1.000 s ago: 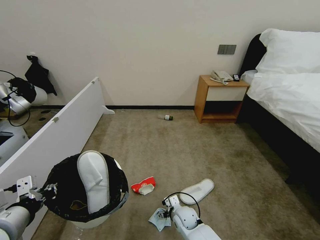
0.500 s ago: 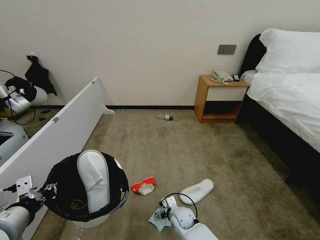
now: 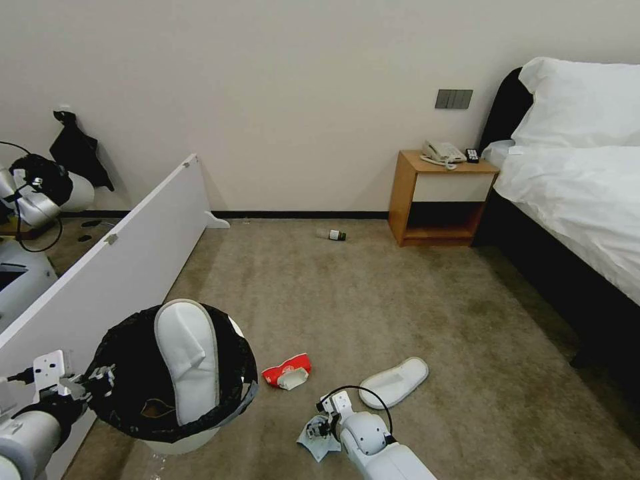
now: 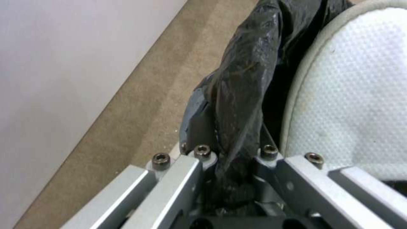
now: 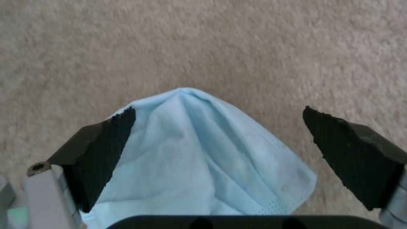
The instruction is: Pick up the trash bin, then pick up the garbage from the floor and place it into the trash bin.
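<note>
**Right gripper over the face mask, left gripper holding the bin**

The left gripper (image 3: 100, 385) is holding the trash bin (image 3: 175, 373) at the low left of the head view; its jaws are closed tight on the black bag (image 4: 241, 95) folded over the rim. One white slipper (image 3: 190, 360) is standing inside the bin. The right gripper (image 5: 220, 143) is hanging low over the floor (image 3: 373, 293), its jaws spread wide around the light-blue face mask (image 5: 203, 159) and not gripping it. The second slipper (image 3: 395, 381) and the red-and-white packet (image 3: 287, 371) are lying near on the carpet. The small bottle (image 3: 332, 235) is lying far off, close to the wall.
</note>
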### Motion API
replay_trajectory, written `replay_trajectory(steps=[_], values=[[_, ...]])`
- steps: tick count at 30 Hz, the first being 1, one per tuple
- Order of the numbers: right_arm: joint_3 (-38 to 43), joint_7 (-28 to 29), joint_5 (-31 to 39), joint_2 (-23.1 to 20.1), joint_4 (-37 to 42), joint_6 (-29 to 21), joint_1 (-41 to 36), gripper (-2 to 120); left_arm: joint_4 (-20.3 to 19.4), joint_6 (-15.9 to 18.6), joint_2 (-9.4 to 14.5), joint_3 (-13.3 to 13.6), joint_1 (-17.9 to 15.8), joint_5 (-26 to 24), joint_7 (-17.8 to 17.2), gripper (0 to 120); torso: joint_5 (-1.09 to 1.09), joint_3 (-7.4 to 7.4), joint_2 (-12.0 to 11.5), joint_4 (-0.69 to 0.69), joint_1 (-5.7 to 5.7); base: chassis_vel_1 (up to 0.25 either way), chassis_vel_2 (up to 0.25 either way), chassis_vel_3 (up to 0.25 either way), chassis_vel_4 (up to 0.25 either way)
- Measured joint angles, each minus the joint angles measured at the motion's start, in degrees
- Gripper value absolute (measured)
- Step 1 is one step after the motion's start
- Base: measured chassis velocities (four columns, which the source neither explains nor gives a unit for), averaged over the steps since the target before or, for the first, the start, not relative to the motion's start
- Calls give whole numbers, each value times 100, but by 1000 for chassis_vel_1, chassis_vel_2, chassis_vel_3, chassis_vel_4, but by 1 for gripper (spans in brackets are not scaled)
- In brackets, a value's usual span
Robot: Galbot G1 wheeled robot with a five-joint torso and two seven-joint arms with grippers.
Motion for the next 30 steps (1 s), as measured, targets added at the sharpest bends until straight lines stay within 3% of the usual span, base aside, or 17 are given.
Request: replay_trajectory(steps=[5,10,12,16,19,22,25,30], values=[[0,-33,4,6,-30,14,20,100,4,0,1,0,-1,3,-5,4,0,0,0,-1,0,0,0,0,0],[-10,-77,34,0,-27,10,-16,92,5,0,-2,6,-1,5,-7,4,0,0,0,0,0,0,0,0,0],[-12,-85,36,-14,-15,10,-45,80,5,0,-6,6,0,6,-9,4,-1,0,0,-1,0,0,0,0,0],[-12,-87,43,-33,-6,15,-53,71,5,0,-8,6,1,6,-10,4,-2,0,1,-4,0,0,0,0,0],[-14,-84,74,-45,7,18,-51,54,5,0,-7,-3,4,1,-12,4,-2,-1,1,-2,0,0,0,0,0],[-15,-81,81,-45,10,18,-51,50,5,0,-6,-6,4,-3,-12,4,-1,-1,0,0,0,0,0,0,0],[-20,-76,113,-74,48,9,-57,31,5,0,-4,-10,5,-6,-13,4,1,0,0,1,0,0,0,0,0],[-48,-67,179,-111,130,-36,-87,15,6,0,-3,-9,1,-9,-14,4,2,0,0,2,0,0,0,0,0]])
